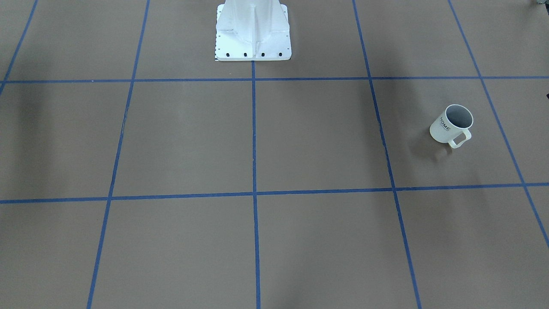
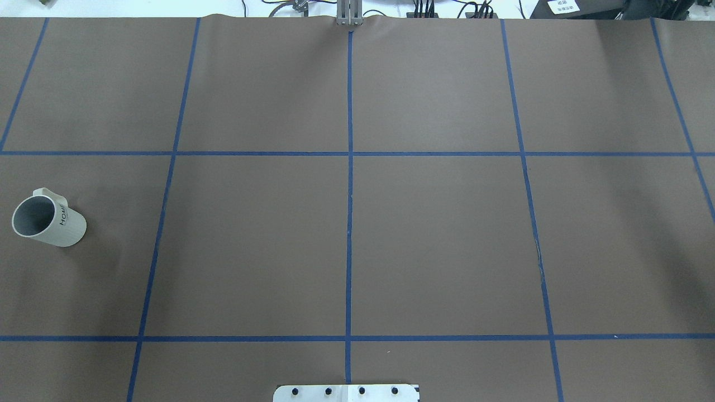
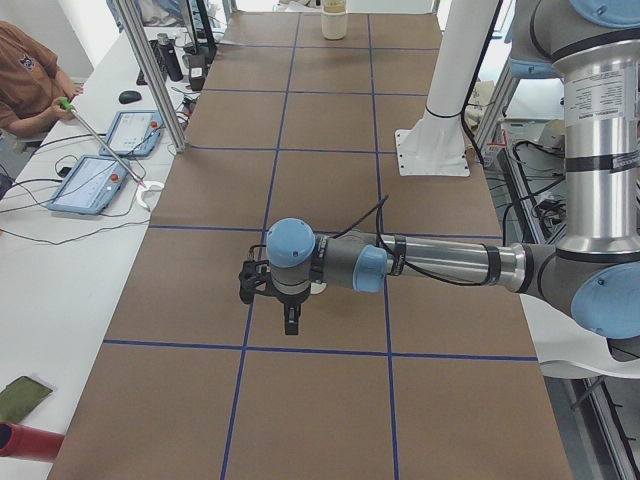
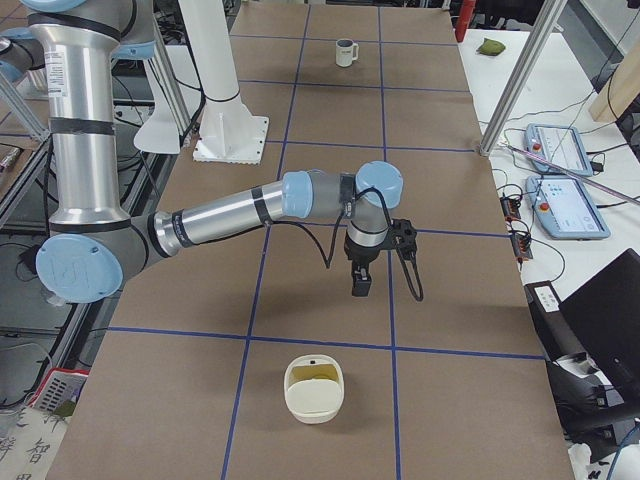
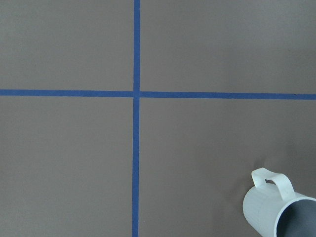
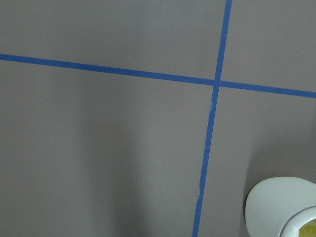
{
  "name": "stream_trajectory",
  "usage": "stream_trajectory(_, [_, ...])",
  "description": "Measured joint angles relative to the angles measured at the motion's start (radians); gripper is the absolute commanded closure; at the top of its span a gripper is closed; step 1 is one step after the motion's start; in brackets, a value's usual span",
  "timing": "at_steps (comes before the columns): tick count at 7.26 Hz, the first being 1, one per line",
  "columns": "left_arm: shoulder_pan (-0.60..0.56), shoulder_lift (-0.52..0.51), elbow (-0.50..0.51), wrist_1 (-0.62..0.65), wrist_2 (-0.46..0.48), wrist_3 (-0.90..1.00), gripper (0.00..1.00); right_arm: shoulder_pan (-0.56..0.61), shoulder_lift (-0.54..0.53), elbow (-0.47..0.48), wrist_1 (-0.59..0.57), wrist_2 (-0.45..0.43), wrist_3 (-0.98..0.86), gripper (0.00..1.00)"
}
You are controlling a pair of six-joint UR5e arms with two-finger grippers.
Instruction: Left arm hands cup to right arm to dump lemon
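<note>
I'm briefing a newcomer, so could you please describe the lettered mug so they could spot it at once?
On the brown table gridded with blue tape, look to the end on the robot's left. The mug stands there, handle turned away from the robot. Unlike the cream cup at the opposite end, which holds something yellow, it reads "HOME" and looks empty.

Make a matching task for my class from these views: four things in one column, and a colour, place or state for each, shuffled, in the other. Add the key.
Things
1. cup
2. lemon
3. tape lines
4. robot base

Descriptions
A. blue
B. in a white container by the right arm
C. white, with a row of dark bolts along its edge
D. grey inside, standing upright on the robot's left side

Pairs: 1-D, 2-B, 3-A, 4-C
</note>
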Motion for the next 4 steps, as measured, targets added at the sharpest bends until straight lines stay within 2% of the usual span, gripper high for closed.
stream_trajectory(4, [0.001, -0.041, 0.005, 0.002, 0.039, -0.030, 0.00, 0.000, -0.063, -0.083, 0.144, 0.006, 0.013, 0.00])
